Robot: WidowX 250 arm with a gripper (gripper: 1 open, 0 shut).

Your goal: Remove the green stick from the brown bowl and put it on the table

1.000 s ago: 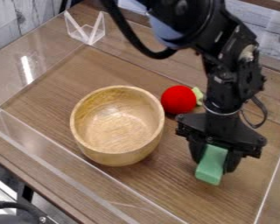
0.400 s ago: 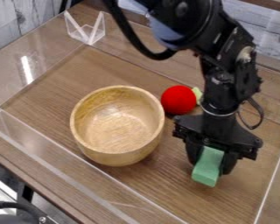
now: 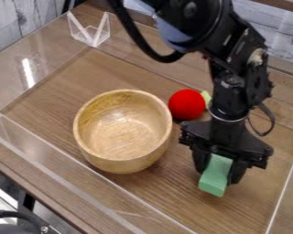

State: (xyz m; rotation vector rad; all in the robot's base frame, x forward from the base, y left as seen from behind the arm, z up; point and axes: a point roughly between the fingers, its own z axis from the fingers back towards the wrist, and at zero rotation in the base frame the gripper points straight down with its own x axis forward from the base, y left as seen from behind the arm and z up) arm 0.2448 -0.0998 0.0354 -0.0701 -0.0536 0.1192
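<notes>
The green stick [image 3: 215,176] lies nearly flat just right of the brown bowl [image 3: 124,94], with its near end toward the camera. My gripper [image 3: 220,168] points straight down and is shut on the stick's far part, a black finger on each side. The bowl's inside is empty and shows bare wood grain. Bowl and stick are a short gap apart.
A red round toy [image 3: 186,103] with a green tip lies behind the gripper, close to the bowl's right rim. Low clear acrylic walls [image 3: 63,174] border the tabletop, and a clear stand [image 3: 88,29] sits at the back left. The right wall is close to the gripper.
</notes>
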